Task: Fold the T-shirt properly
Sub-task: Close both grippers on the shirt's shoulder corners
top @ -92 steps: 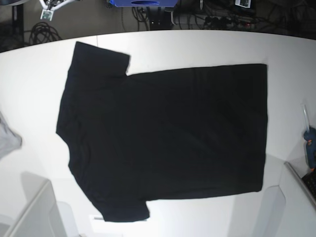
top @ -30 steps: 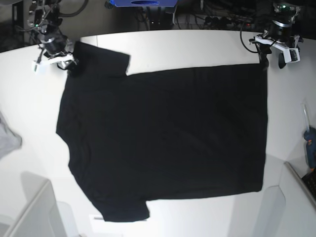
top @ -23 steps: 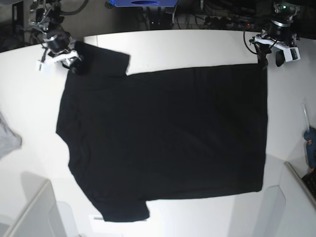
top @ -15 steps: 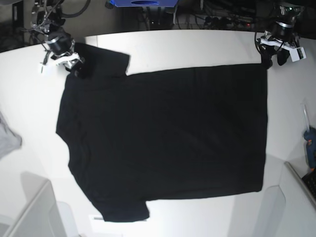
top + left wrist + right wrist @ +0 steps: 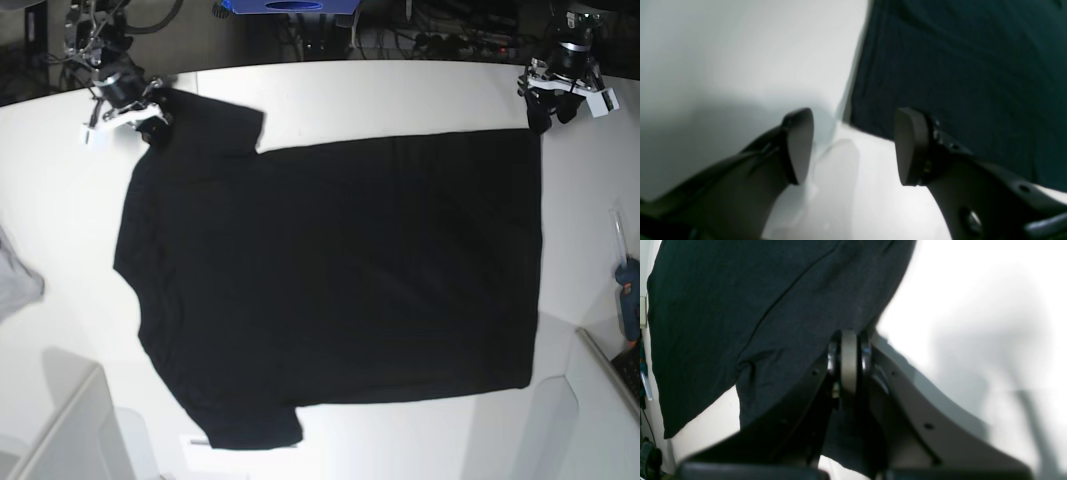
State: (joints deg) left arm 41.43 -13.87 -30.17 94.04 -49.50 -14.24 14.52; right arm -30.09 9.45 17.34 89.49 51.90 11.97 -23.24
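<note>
The black T-shirt lies spread flat, plain side up, on the white table. In the base view my right gripper is at the far left sleeve corner. The right wrist view shows its pads pressed together at the sleeve edge, with the cloth puckered beside them. My left gripper is at the far right hem corner. In the left wrist view it is open, one finger on either side of the shirt's corner, well above the table.
A small light grey cloth lies at the left table edge. A blue tool lies at the right edge. White boxes stand at the near left and near right. Cables lie behind the table.
Both arms came into view and reached the shirt's far corners. In the last second the right gripper closed on the sleeve corner, and the left gripper shifted slightly at the hem corner.
</note>
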